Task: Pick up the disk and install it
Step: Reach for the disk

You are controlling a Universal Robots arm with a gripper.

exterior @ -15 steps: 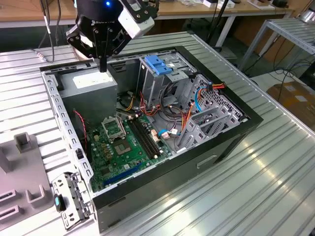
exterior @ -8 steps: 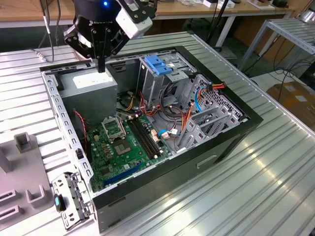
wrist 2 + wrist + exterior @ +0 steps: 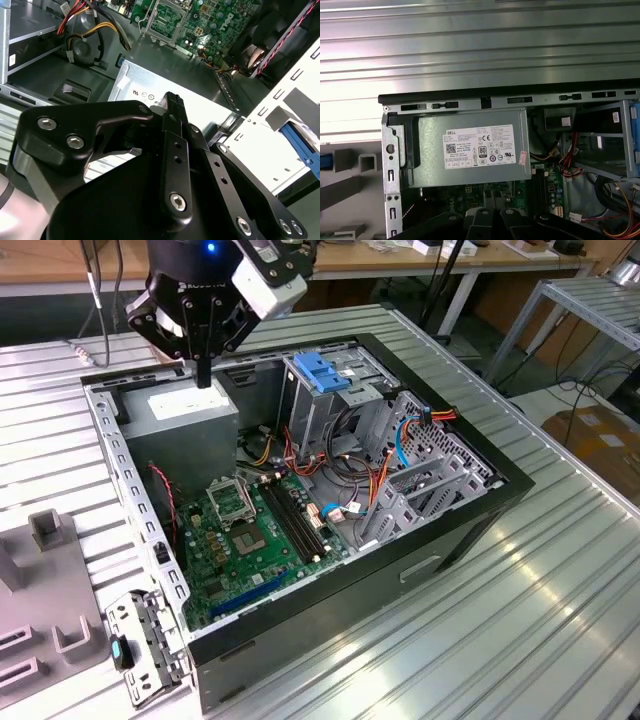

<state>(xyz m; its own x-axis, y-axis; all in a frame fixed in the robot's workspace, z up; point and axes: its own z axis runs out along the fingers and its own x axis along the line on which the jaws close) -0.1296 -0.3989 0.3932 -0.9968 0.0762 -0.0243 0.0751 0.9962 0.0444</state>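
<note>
Gripper [image 3: 204,378] pinched closed, empty, over the power supply [image 3: 185,405] at the PC case's [image 3: 400,570] 11 o'clock in the exterior view. I think the disk [image 3: 300,145] is that blue edge just outside the case wall. Open wide before closing in, and stay square to its rails.

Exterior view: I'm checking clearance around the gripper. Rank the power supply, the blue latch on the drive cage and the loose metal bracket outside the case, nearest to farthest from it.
1. power supply, directly beneath the gripper.
2. blue latch, atop the drive cage, toward the exterior view's right.
3. metal bracket, on the table, exterior view's lower left.
</note>
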